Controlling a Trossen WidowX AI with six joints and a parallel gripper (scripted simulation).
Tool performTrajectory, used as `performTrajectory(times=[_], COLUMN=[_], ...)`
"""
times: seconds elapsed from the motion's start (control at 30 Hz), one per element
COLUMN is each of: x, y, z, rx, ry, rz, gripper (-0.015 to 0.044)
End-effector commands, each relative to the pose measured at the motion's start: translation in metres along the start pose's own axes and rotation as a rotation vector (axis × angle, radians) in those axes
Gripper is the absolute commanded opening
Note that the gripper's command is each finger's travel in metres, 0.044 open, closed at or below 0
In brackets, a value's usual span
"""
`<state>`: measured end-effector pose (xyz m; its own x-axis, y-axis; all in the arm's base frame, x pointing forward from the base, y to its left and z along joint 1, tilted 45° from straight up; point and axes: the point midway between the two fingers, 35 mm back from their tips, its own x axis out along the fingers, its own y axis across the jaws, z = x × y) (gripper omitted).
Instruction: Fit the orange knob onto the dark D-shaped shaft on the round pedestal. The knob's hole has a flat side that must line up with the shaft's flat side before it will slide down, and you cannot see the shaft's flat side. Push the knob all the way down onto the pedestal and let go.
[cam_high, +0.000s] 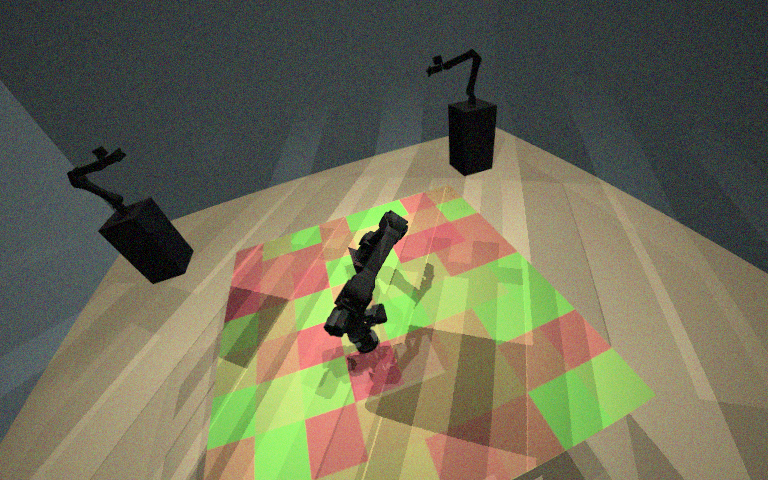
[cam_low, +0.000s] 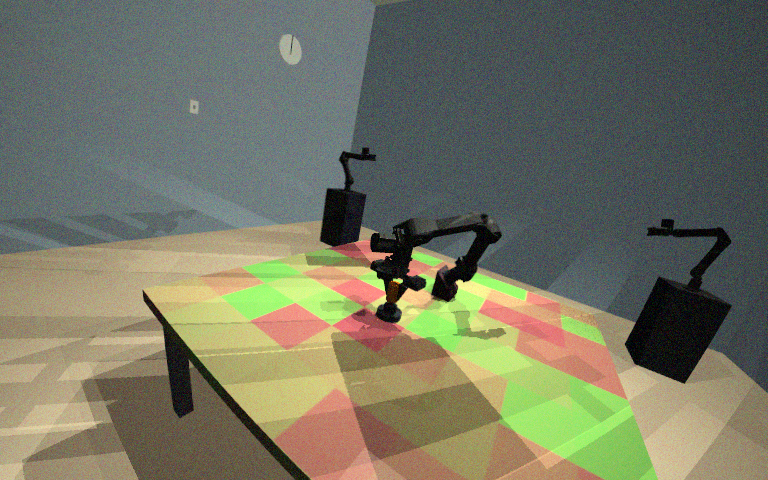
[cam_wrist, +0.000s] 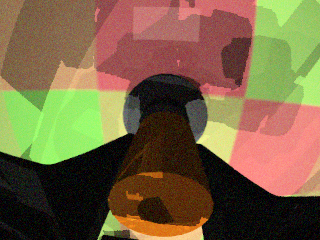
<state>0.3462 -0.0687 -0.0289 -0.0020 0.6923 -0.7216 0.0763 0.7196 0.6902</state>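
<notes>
The orange knob (cam_low: 393, 292) (cam_wrist: 160, 155) is upright between the fingers of my gripper (cam_low: 393, 288) (cam_wrist: 164, 144), which is shut on it. The dark round pedestal (cam_high: 369, 344) (cam_low: 388, 313) (cam_wrist: 198, 120) stands on the patterned table top. The knob is directly over the pedestal's middle, with its lower end close above the wide base in the exterior view. The dark shaft's flat side is hidden, and I cannot tell whether the shaft's tip is inside the hole. In the top view the arm hides the knob.
The table (cam_high: 594, 390) (cam_low: 566, 413) has a green, red and yellow patchwork top crossed by shadows. Beyond it stand two dark boxes (cam_high: 471, 138) (cam_high: 148, 242) (cam_low: 342, 217) (cam_low: 676, 331), each carrying a small dark arm.
</notes>
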Motion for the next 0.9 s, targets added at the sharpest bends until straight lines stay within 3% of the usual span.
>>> performTrajectory(times=[0.0, 0.4, 0.87], x=[-0.0026, -0.0054, 0.0], y=[0.001, 0.0015, 0.0007], z=[-0.0003, -0.0018, -0.0013], rx=[0.004, -0.205, -0.205], ry=[-0.003, -0.003, -0.003], rz=[0.003, 0.003, 0.003], gripper=[0.0, 0.0, 0.0])
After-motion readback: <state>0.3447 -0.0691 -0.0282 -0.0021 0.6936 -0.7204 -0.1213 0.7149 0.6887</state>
